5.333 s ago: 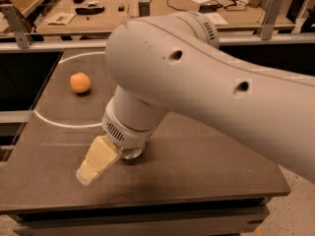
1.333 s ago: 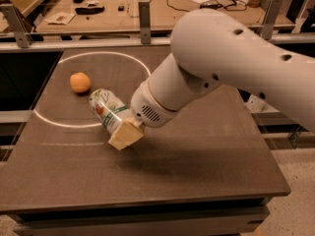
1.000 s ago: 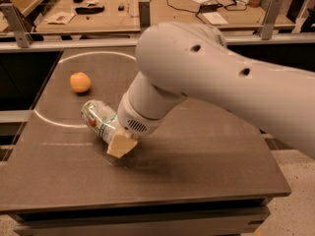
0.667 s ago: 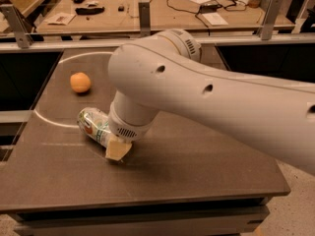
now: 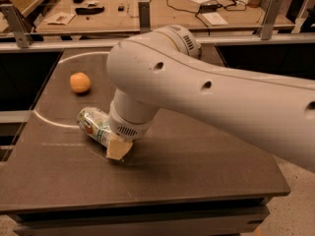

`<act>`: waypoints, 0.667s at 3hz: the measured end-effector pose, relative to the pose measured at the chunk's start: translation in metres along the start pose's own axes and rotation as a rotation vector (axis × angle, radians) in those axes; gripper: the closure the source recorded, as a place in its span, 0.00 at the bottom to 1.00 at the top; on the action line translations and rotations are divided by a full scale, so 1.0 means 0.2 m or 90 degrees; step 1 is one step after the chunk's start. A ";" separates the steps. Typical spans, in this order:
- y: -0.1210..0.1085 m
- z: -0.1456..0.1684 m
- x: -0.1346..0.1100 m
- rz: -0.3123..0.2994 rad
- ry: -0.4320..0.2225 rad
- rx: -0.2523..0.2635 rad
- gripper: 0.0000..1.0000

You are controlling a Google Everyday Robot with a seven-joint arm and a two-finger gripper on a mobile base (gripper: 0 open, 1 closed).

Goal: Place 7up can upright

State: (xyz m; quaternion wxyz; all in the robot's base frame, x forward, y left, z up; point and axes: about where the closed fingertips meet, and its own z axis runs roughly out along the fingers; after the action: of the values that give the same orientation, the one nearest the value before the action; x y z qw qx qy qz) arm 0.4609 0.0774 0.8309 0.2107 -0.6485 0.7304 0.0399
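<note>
The 7up can point(image 5: 92, 125), silvery with a green band and a small red mark, lies tilted almost on its side at the left middle of the dark table point(image 5: 197, 171). Its shiny end points to the left. My gripper point(image 5: 112, 140) comes down from the big white arm point(image 5: 197, 87) and is shut on the can's right end. One tan finger point(image 5: 118, 150) shows below the can, touching or just above the table. The other finger is hidden behind the wrist.
An orange point(image 5: 80, 82) lies on the table to the far left, behind the can. A white arc line point(image 5: 47, 122) is drawn on the tabletop. A rail with metal posts point(image 5: 143, 14) and a workbench with cables stand behind the table.
The arm has swung left and down with the can in the gripper. The can has gone from tilted up above the table to lying low, nearly on its side.
</note>
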 end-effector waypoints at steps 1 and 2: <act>-0.16 -0.01 0.02 0.006 0.024 0.031 1.00; -0.42 -0.04 0.07 0.014 0.070 0.089 1.00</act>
State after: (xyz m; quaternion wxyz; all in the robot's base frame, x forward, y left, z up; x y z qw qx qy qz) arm 0.5394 0.0480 0.8511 0.2144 -0.6253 0.7490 -0.0448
